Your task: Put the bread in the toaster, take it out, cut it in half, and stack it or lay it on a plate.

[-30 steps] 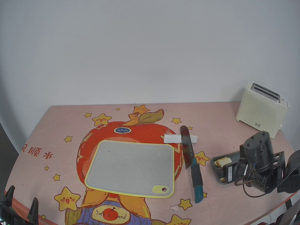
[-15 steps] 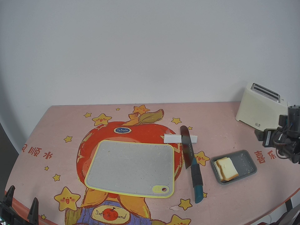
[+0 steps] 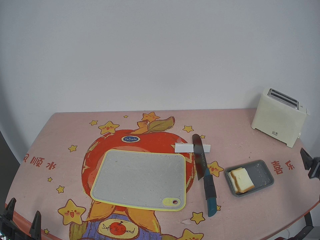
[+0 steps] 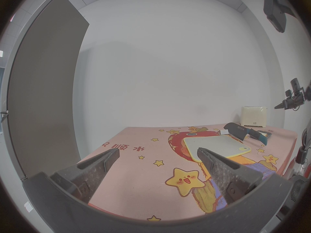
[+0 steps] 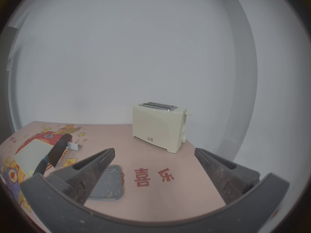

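Observation:
Slices of bread (image 3: 242, 180) lie in a grey tray-like plate (image 3: 263, 174) on the right of the pink table. A cream toaster (image 3: 279, 116) (image 5: 158, 126) stands at the far right corner with empty slots. A knife (image 3: 204, 170) with a teal handle rests its blade on a white holder (image 3: 182, 147), right of the grey cutting board (image 3: 140, 178). My right gripper (image 5: 155, 156) is open and empty at the table's right edge, facing the toaster, with the plate (image 5: 107, 185) below it. My left gripper (image 4: 158, 154) is open and empty off the table's front left corner.
The wall runs close behind the table. In the left wrist view the cutting board (image 4: 215, 145), the knife (image 4: 246, 131) and the toaster (image 4: 253, 116) show far across the table. A dark panel (image 4: 42, 97) stands beside the table's left end.
My right arm has pulled away from over the plate, rising toward the toaster and then back off the table's right edge, uncovering the bread. The left arm has kept still.

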Robot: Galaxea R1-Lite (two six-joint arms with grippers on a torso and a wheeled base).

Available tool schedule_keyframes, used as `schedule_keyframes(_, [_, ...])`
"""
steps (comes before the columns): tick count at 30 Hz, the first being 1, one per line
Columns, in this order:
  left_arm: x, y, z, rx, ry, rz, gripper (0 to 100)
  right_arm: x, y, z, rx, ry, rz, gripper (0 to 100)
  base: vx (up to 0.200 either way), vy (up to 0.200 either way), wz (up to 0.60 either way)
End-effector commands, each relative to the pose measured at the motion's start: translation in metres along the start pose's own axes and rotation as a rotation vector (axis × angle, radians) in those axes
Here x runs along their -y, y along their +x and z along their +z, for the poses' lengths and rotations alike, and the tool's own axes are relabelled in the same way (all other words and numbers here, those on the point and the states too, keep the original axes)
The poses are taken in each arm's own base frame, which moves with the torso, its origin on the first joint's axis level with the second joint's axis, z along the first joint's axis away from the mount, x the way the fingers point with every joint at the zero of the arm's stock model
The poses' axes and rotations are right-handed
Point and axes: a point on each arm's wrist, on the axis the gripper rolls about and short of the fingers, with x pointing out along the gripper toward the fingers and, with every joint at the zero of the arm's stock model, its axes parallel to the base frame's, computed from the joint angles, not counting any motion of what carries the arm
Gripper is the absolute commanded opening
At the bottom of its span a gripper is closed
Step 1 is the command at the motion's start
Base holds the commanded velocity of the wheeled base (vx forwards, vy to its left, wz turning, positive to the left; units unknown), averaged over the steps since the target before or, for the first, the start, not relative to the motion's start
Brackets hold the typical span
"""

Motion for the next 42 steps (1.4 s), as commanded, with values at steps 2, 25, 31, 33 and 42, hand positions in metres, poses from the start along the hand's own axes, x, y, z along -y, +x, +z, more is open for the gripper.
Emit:
schedule_keyframes(2, [0.0000, 0.0004, -0.0047, -0.006, 0.002, 0.000, 100, 0.0214, -0.0670, -0.0853, 0.170, -0.016, 0.118, 100, 0.000, 0.000, 0.00])
schedule_keyframes(25, [0.0001, 0.0004, -0.0047, -0.006, 0.000, -0.002, 100, 0.0204, -0.0652, -0.0859, 0.129, 0.113, 0.129, 100, 0.000, 0.000, 0.00])
schedule_keyframes(31, [0.0001, 0.0004, -0.0047, -0.006, 0.000, -0.002, 100, 0.0167, -0.0665, -0.0857, 0.141, -0.050, 0.298, 100, 0.000, 0.000, 0.00])
schedule_keyframes(33, [0.0001, 0.0004, -0.0047, -0.006, 0.000, -0.002, 100, 0.0161, -0.0667, -0.0857, 0.152, -0.110, 0.324, 100, 0.000, 0.000, 0.00])
schedule_keyframes(42, [0.0001, 0.0004, -0.0047, -0.006, 0.000, -0.002, 100, 0.0165, -0.0669, -0.0855, 0.160, -0.100, 0.304, 100, 0.000, 0.000, 0.00])
